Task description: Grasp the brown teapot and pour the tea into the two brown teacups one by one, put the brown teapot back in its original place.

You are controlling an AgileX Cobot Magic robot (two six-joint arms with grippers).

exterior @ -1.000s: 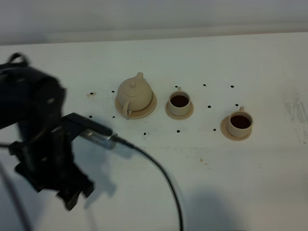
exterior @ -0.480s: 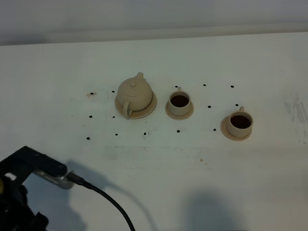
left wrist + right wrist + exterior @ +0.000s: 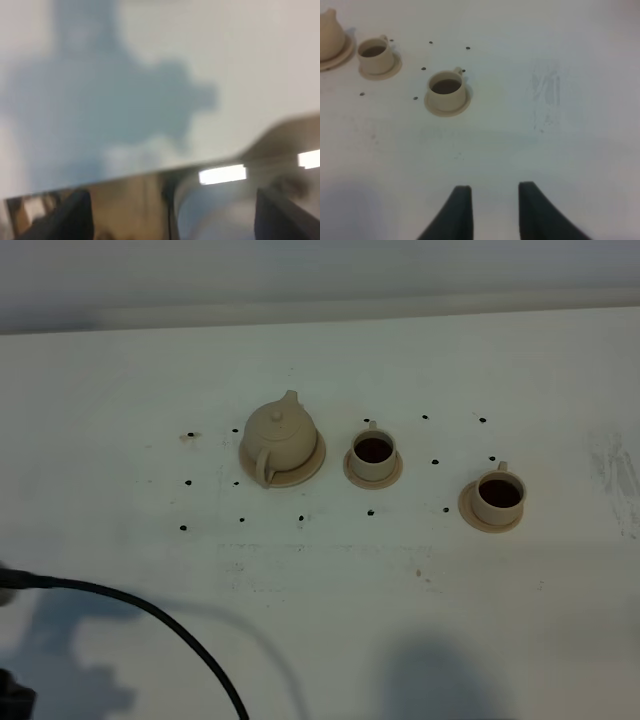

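Note:
The brown teapot [image 3: 280, 435] stands upright on its wide saucer, the original place [image 3: 313, 463], left of the two brown teacups [image 3: 373, 455] [image 3: 498, 496]. Each cup sits on a small saucer and holds dark tea. The right wrist view shows the teapot's edge [image 3: 330, 35] and both cups [image 3: 374, 54] [image 3: 446, 89] far ahead of my right gripper [image 3: 492, 205]. Its fingers stand a narrow gap apart with nothing between them. My left gripper [image 3: 175, 220] is wide open and empty over the table's near edge, in a blurred view. Neither gripper shows in the exterior view.
A black cable [image 3: 150, 615] curves over the table's front left. Small black dots [image 3: 302, 518] mark the white table [image 3: 320, 570] around the tea set. A scuffed patch [image 3: 618, 475] lies at the far right.
My left arm has pulled back toward the front left and almost left the exterior view, so only its cable and a bit of dark hardware remain. The teapot and cups have not moved.

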